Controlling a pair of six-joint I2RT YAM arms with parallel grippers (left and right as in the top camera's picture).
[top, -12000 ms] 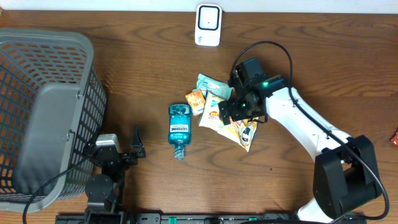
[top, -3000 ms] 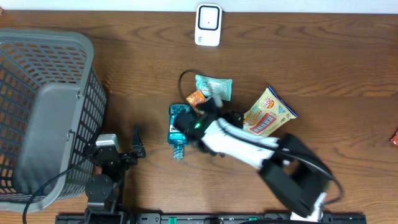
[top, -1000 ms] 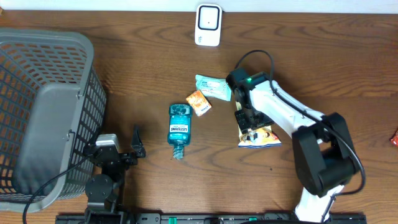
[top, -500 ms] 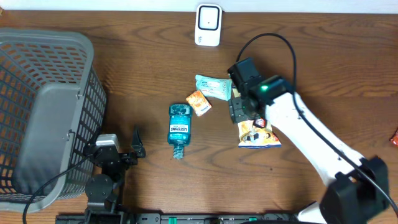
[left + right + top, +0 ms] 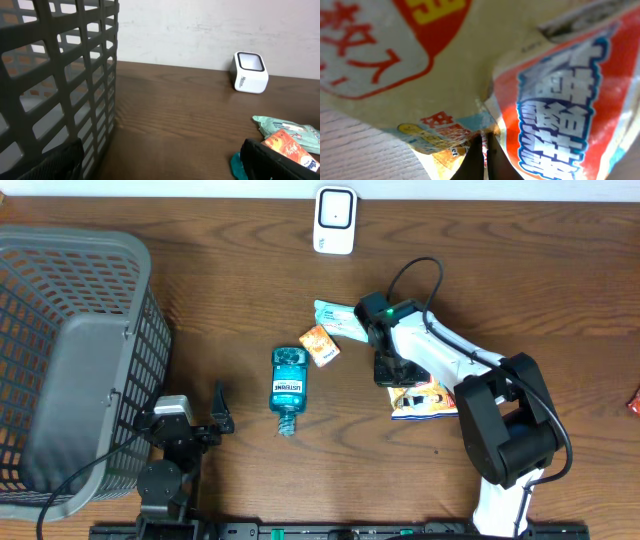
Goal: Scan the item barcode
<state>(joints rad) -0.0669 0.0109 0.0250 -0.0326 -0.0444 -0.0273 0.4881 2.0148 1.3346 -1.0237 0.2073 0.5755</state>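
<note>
Yellow-orange snack bag [image 5: 424, 400] lying flat on wooden table [image 5: 540, 290], R gripper [image 5: 483, 152] pinching its edge.
R arm is reaching across from the near edge w/ fingers pressed together on the bag's edge; the bag is sitting roughly mid-table, a bit right of centre & twd the near edge, its print filling the R wrist view. White scanner [image 5: 335, 220] is standing at the far edge, well apart from the bag. Betw. them a green packet [image 5: 335, 320] & small orange packet [image 5: 320, 345] are lying near each other. Blue mouthwash bottle [image 5: 288, 385] is lying on its side further left, neck pointing twd the near edge. L gripper [image 5: 222, 408] is resting nr the near edge w/ jaws spread wide, holding nothing, just beside the grey basket [image 5: 100, 240] that is occupying the left edge.
</note>
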